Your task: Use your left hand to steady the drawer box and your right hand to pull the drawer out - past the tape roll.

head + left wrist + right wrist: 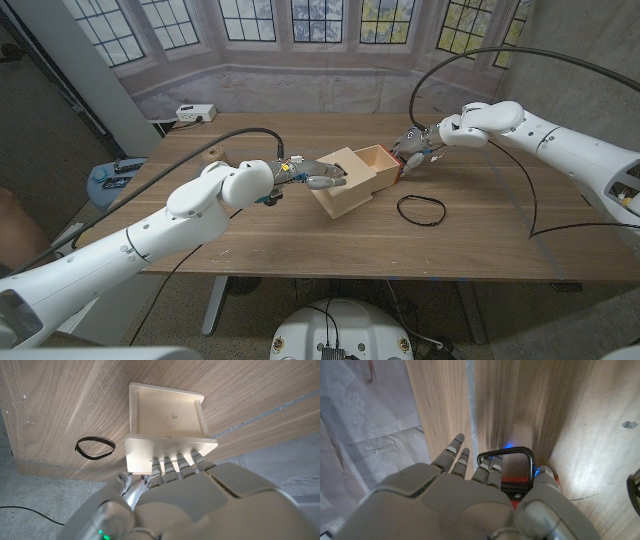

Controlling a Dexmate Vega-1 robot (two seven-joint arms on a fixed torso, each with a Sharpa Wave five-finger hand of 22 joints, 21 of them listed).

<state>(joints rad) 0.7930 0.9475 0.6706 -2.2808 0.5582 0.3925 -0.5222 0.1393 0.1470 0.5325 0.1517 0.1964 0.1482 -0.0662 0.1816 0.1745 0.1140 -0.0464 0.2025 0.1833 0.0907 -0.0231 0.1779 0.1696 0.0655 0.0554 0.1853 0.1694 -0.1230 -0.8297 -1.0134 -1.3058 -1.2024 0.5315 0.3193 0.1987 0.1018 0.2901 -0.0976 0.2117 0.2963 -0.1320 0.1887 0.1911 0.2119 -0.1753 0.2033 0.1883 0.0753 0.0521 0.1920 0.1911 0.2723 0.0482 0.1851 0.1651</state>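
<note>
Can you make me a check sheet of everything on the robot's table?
Surface: wooden table, light scuffs.
Job's things: drawer box with drawer part way out; black tape roll lying flat beside it.
Clutter: round tan object behind the left arm, white device at the back left corner.
Robot hands: left robot hand presses on the box; right robot hand hooks the drawer's metal handle.
Cables: black cables along both arms.
Surroundings: windows.

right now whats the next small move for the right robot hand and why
Probably keep pulling the drawer straight out, away from the drawer box. The right robot hand has fingers hooked through the metal handle, the left robot hand rests on the box, and the drawer is only partly out, its front about level with the tape roll.
</note>
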